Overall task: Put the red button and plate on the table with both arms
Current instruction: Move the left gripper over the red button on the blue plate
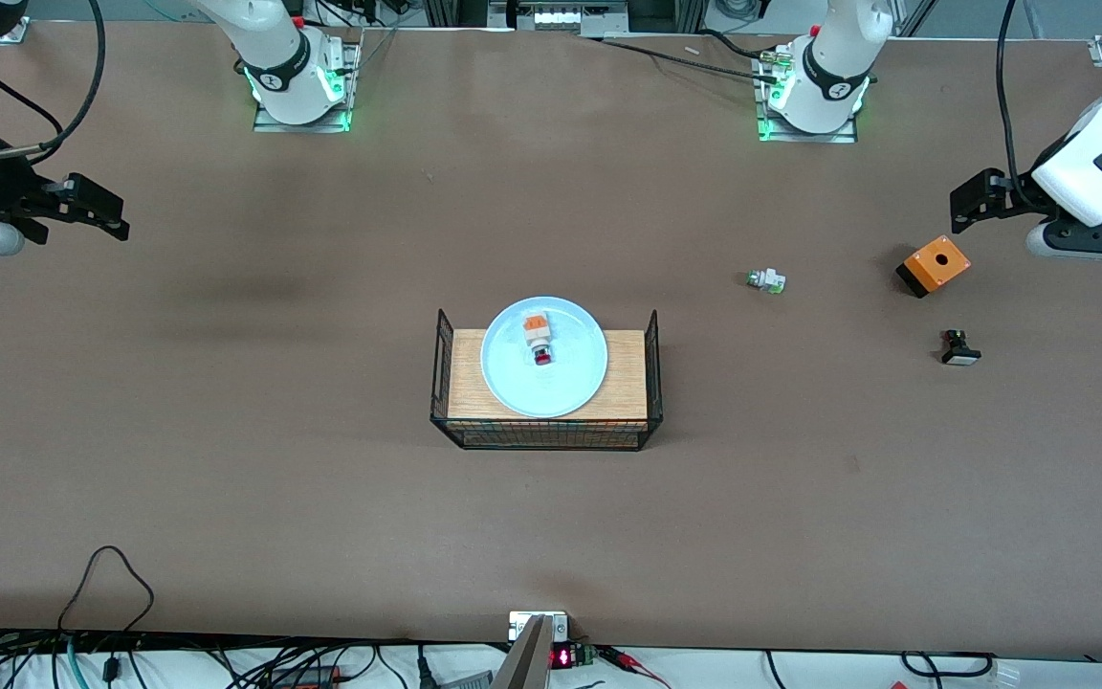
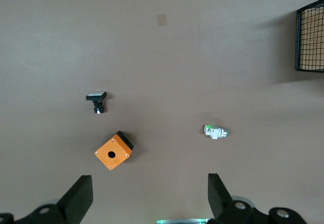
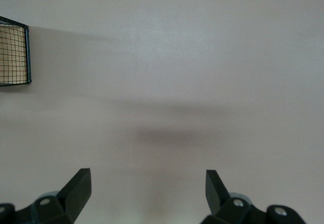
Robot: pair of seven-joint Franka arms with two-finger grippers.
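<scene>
The pale blue plate [image 1: 572, 385] lies on a small wooden board in the middle of the brown table [image 1: 226, 478]. The red button [image 1: 539, 340] lies on the plate, red cap toward the front camera. My left gripper [image 1: 970, 203] [image 2: 149, 183] hangs open over the table at the left arm's end, nothing between its fingers. My right gripper [image 1: 111, 215] [image 3: 148, 176] hangs open over bare table at the right arm's end, also holding nothing. Both are well apart from the plate.
The wooden board with black wire sides [image 1: 628, 375] [image 2: 310, 37] [image 3: 12, 54] carries the plate. An orange box [image 1: 934, 265] [image 2: 113, 151], a black-and-white switch [image 1: 959, 348] [image 2: 96, 101] and a green-tipped white switch [image 1: 766, 280] [image 2: 215, 131] lie toward the left arm's end.
</scene>
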